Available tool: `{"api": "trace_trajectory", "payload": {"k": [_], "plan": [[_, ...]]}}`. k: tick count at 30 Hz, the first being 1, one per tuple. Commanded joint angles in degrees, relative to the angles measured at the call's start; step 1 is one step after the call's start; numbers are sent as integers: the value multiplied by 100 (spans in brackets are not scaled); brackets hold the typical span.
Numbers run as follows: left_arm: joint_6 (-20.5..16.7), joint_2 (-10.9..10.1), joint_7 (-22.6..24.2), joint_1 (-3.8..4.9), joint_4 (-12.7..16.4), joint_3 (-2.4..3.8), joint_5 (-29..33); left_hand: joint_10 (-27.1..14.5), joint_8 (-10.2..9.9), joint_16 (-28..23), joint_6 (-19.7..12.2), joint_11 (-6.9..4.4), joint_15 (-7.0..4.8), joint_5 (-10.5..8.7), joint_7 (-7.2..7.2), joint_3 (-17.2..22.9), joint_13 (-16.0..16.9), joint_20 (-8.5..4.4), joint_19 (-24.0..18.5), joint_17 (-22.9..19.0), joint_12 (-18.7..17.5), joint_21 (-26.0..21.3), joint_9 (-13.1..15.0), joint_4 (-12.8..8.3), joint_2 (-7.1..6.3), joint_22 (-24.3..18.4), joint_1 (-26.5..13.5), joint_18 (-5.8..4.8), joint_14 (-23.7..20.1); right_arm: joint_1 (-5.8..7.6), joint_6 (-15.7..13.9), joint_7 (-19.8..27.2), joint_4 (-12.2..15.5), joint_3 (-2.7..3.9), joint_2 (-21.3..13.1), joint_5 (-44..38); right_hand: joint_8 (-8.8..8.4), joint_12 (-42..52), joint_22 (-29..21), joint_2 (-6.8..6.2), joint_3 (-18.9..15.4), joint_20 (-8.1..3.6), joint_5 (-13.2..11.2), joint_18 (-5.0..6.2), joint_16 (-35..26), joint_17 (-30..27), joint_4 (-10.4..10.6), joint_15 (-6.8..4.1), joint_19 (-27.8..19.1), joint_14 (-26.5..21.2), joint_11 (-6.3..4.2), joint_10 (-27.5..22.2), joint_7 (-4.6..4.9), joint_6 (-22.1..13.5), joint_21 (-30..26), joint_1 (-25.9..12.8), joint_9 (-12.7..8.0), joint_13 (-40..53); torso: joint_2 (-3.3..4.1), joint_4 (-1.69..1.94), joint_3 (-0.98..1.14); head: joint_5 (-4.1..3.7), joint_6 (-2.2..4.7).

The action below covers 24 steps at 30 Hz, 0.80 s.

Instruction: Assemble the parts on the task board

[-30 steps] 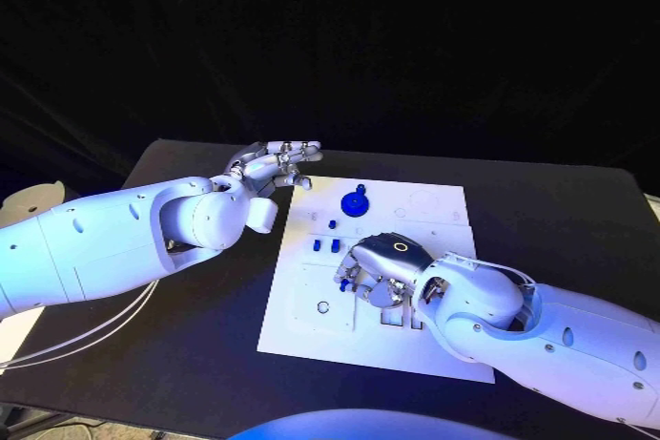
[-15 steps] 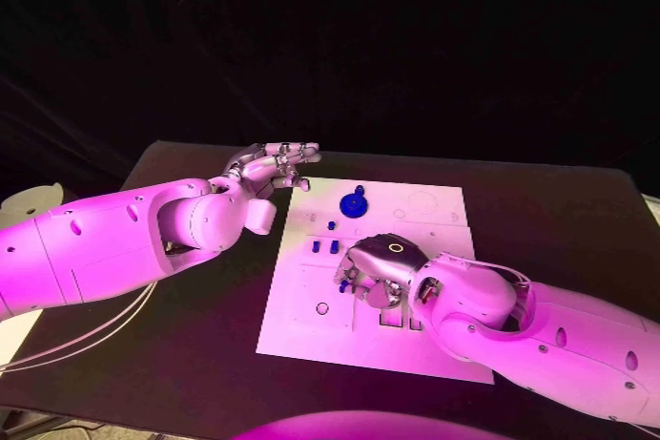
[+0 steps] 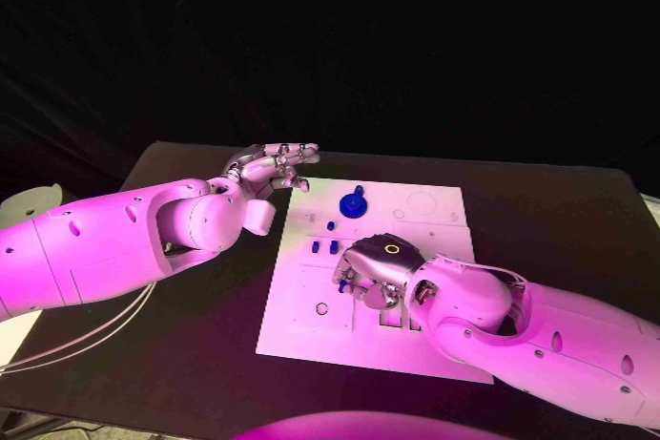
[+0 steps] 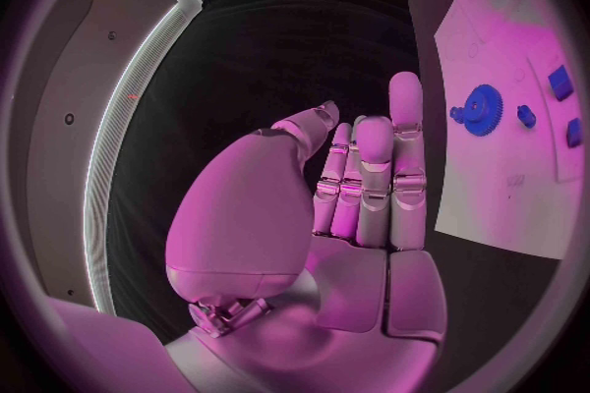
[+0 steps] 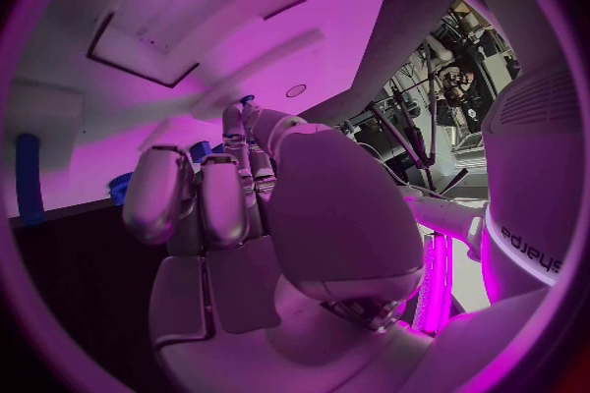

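The white task board point(image 3: 310, 316) lies in the middle of the black table. A blue gear point(image 3: 354, 205) stands near its far edge, and two small blue parts point(image 3: 324, 245) stand side by side nearer the middle. My right hand point(image 3: 374, 273) is low over the board's middle with its fingers curled down. It pinches a small blue part point(image 3: 342, 285) at its fingertips, whose blue tip point(image 5: 246, 100) shows between finger and thumb. My left hand point(image 3: 276, 163) hovers at the board's far left corner and holds nothing. Its fingers point(image 4: 369, 177) are raised side by side.
Rectangular recesses point(image 5: 185, 10) are cut into the board near my right hand. The left wrist view shows the board point(image 4: 492, 187), the gear point(image 4: 480, 108) and small blue parts point(image 4: 560, 82). Bare black table point(image 3: 193, 297) surrounds the board.
My right hand has barely moved, with the blue part still in its fingertips. The left hand has stayed put.
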Motion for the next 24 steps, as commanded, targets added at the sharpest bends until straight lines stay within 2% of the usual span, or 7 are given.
{"api": "trace_trajectory", "payload": {"k": [1,6,11,15,17,24], "plan": [[107,0,-1,4,12,3,22,-54,-13,-32,-47,9,4,35,12,-8,-9,4,-58,-11,38,-29,-8,-29,-18,-5,-21,46,-52,-14,319,-159,-15,-12,6,-169,39,8,-8,-3,-28,31,15,-77,-19,-9,-34,11,16,241,3,-2,39,68,10,-107,17,5,0,-1,-3,15,-8],[103,0,-14,4,15,2,22,-61,-13,-36,-49,10,5,35,13,-9,-9,5,-61,-23,39,-30,-8,-30,-17,-6,-22,46,-58,-13,648,-199,-16,-17,15,-143,37,5,-17,-59,-123,35,22,-75,-17,-19,-43,15,8,238,2,-5,26,74,4,-235,26,4,2,-2,-3,14,-13],[93,0,-33,4,14,2,22,-69,-13,-36,-52,11,6,36,14,-8,-9,6,-63,-25,40,-31,-8,-32,-14,-7,-20,46,-62,-12,757,-213,-24,-23,15,-93,9,-5,-21,-142,-265,44,33,-75,-13,-31,0,24,2,236,11,-45,23,30,0,-425,19,0,2,-2,-4,14,-16],[93,-2,-46,4,15,2,22,-71,-13,-37,-53,12,6,36,14,-8,-9,6,-64,-29,40,-31,-8,-33,-13,-7,-20,46,-64,-10,628,-225,-43,-27,19,-53,-28,-16,-40,-294,-490,78,31,-75,-16,-57,112,69,-7,230,74,-260,82,-206,-12,-684,-41,-12,1,-2,-6,13,-22],[93,-3,-53,4,15,2,22,-75,-13,-39,-55,12,7,37,14,-7,-9,7,-65,-35,40,-32,-8,-35,-12,-7,-18,46,-67,-9,513,-228,-53,-29,23,-36,-28,-17,-59,-329,-572,96,31,-72,-25,-78,129,87,-16,224,97,-391,97,-321,-24,-727,-70,-15,-2,-3,-3,14,-24],[95,-1,-87,4,-2,2,22,-98,-16,-38,-66,18,10,36,20,-11,-9,9,-72,-46,42,-34,-8,-41,-13,-9,-17,46,-78,-8,115,-270,-78,-35,19,6,-22,-9,-210,-322,-1055,182,28,-42,-50,-165,137,173,-82,196,207,-1102,175,-866,-116,-689,-142,-10,-4,-1,-1,8,-13]]}}
